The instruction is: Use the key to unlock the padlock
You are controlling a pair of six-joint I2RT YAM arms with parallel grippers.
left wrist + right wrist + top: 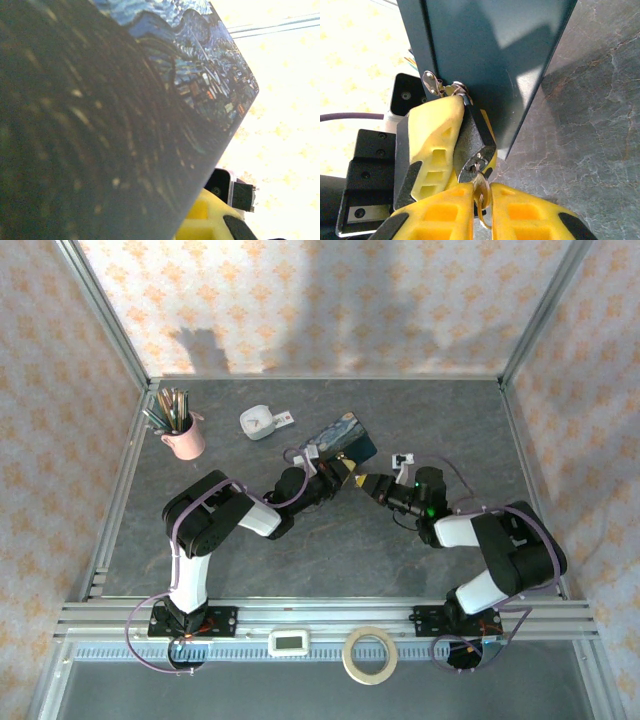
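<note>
The padlock [471, 142], dark with a silver keyhole face, hangs by its thin shackle [461, 90] from the clasp of the upright blue tin [490, 60]. My left gripper [341, 471] is shut on the padlock's body, one yellow finger [436, 142] on its left side and the other behind it. The key [481, 186] sits in the keyhole, its bow between the fingers of my right gripper [481, 192], which is closing on it. In the top view, both grippers meet just in front of the tin [342, 438]. The painted lid [125, 120] takes up most of the left wrist view.
A pink cup of pens [183, 432] stands at the back left, with a small white object [258, 421] to its right. A tape roll [369, 654] and a white timer [291, 642] lie on the front rail. Metal frame posts edge the grey table [300, 550].
</note>
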